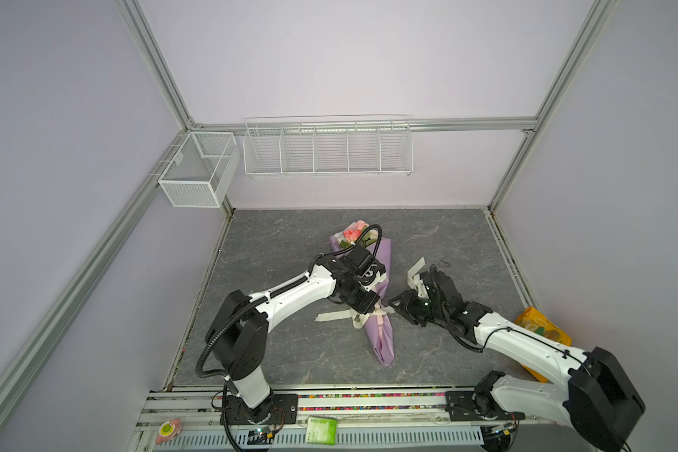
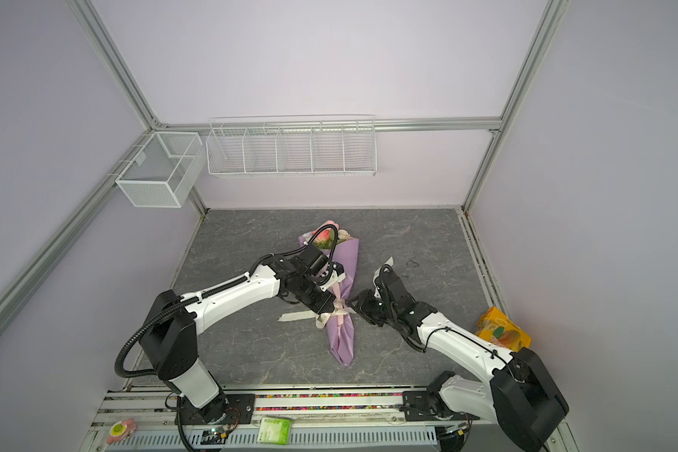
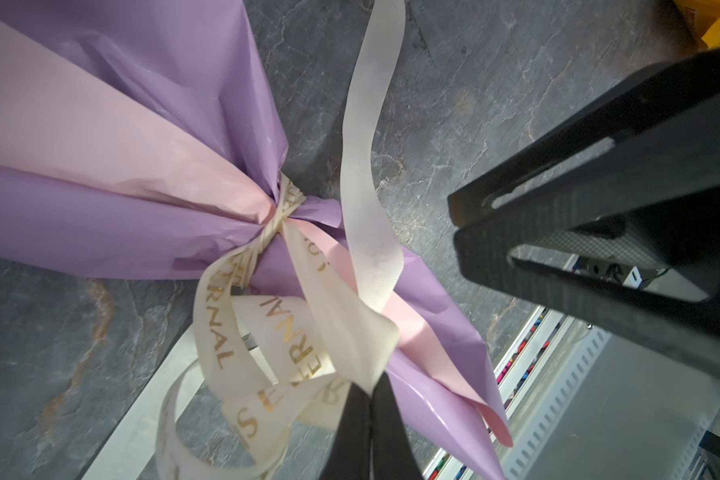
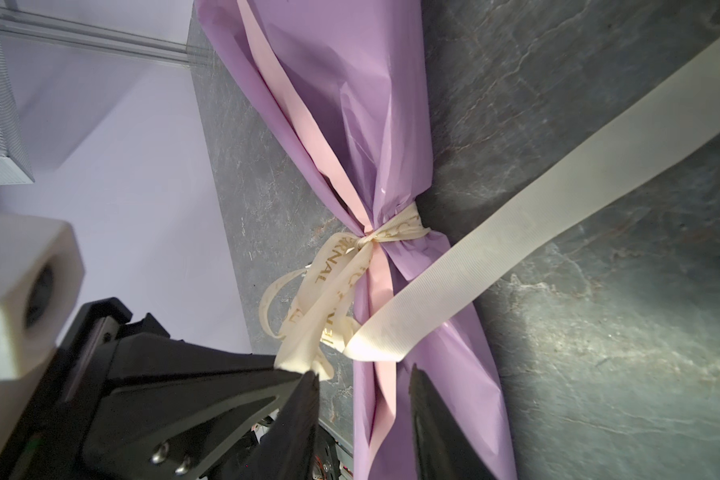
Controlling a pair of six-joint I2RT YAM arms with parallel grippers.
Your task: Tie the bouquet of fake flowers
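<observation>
Ribbon (image 4: 516, 232) already girds the bouquet (image 1: 379, 340) at its waist, cinched in one knot (image 4: 371, 239) over the lilac paper, so I judge the binding done. The bow is not: only loose lettered loops hang beside the knot. My left claw (image 3: 368, 395) is clamped on a fold of that ribbon. My right claw (image 4: 362, 374) has its jaws apart just short of another fold and, as far as I can tell from this angle, grips nothing. The bouquet lies flat mid-table, roses (image 1: 354, 231) toward the back wall. The table (image 1: 275, 242) is grey and marble-veined. Around it are lilac walls (image 1: 329, 58), a wire rack (image 1: 327, 148), a mesh basket (image 1: 196, 168) and a yellow packet (image 1: 541, 325).
</observation>
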